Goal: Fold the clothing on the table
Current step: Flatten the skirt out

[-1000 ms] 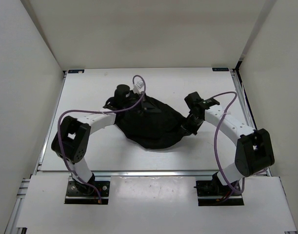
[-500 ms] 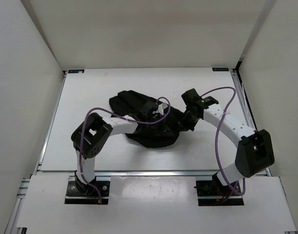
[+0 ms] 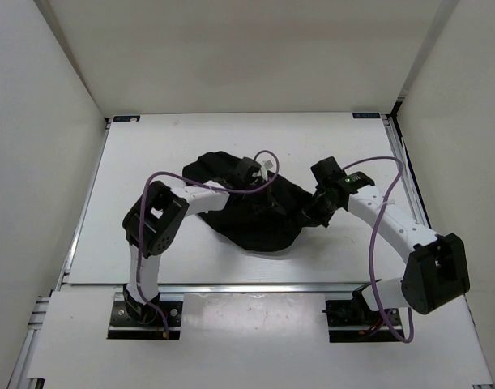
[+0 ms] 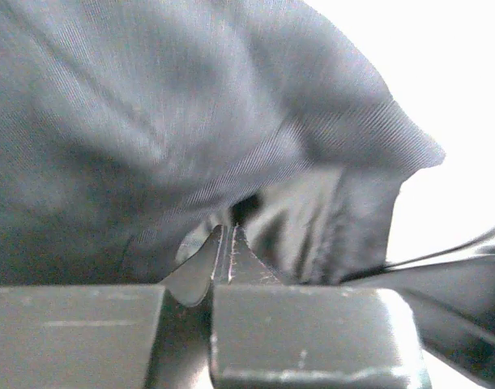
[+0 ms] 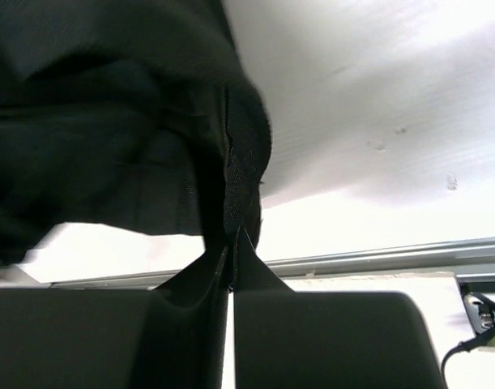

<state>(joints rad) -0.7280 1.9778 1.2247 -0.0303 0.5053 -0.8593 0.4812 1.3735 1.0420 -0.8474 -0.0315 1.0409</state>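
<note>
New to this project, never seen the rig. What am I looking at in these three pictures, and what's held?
Two robot arms bolted at the near edge of a white table. The wide picture looks down from above and behind them; the other two come from a camera on each wrist, its own fingers in view. One black garment lies bunched mid-table. The left gripper is shut and empty, in front of a fold of it; the right gripper is shut on its edge.
</note>
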